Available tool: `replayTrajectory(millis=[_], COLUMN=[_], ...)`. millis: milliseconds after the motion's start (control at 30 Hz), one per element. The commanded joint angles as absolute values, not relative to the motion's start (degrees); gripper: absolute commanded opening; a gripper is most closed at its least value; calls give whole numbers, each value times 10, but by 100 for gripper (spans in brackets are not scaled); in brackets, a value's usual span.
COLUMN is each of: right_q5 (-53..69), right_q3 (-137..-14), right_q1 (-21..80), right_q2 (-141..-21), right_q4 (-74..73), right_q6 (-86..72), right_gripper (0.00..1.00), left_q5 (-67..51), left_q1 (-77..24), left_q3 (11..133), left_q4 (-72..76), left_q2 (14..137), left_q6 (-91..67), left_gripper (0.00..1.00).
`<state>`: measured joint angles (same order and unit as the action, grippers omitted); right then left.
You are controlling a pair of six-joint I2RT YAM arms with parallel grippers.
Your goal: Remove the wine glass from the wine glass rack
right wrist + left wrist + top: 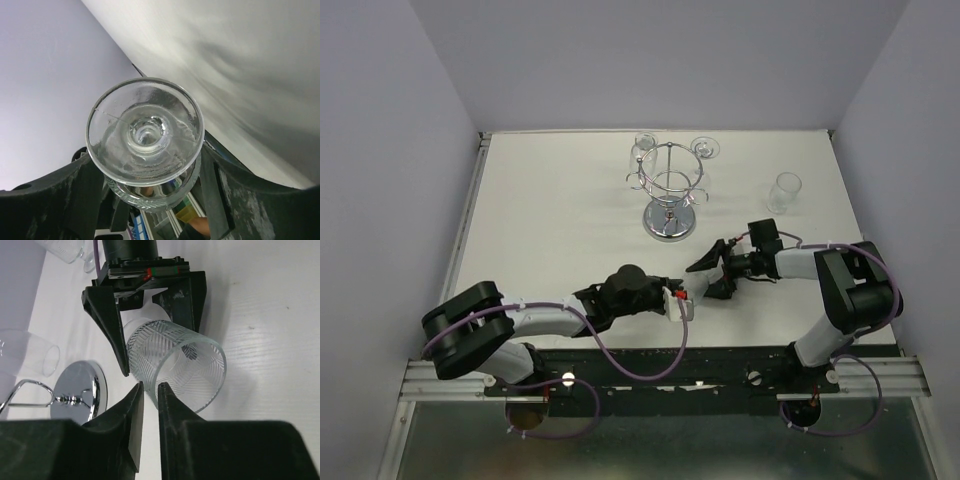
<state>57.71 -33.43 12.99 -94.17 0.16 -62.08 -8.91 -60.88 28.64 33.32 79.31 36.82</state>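
Observation:
The chrome wine glass rack (670,195) stands at the table's back middle with two wine glasses, one (645,146) and another (705,149), hanging from it. A ribbed wine glass (175,365) is off the rack and held sideways between my two grippers near the front middle. My right gripper (712,276) is shut on its bowl; in the right wrist view the glass's round foot (145,131) faces the camera between the fingers (227,200). My left gripper (150,389) is closed on the glass's rim, one finger inside and one outside.
A clear glass (785,190) stands on the table right of the rack. The rack's mirrored base (75,390) lies just left of my left gripper in the left wrist view. White walls close the table at the back and both sides.

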Motion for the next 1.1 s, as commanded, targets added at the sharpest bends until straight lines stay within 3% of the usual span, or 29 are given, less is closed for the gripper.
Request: replayTrajectory(millis=[0,133,300,367,433,500,667,1067], right_q5=[593,592,588,582,577,573,566,524], right_q3=[-329,-335,-344,-348,-349,-352,-363,-383], right_q1=[127,127,126,127,126,127,126,123], right_q2=[-953,-963,-969,-965,-962,-960,-960,-952], right_q4=[-25,-25,-30,-43,-50,-57,-76,-127], right_q6=[-658,-657,-654,-646,-643,-642,-627,-597], right_gripper=[1,1,1,16,45,65,98,100], left_q5=[-62,-88,-100,-95,-89,-85,-72,-68], left_q1=[-611,-612,-612,-612,-612,-612,-611,-595], left_q3=[308,303,305,310,312,311,313,344], left_q4=[377,370,409,428,439,444,454,415], left_q2=[803,809,835,843,846,843,836,836], left_q6=[417,420,406,406,408,410,394,370], left_gripper=[18,14,0,0,0,0,0,0])
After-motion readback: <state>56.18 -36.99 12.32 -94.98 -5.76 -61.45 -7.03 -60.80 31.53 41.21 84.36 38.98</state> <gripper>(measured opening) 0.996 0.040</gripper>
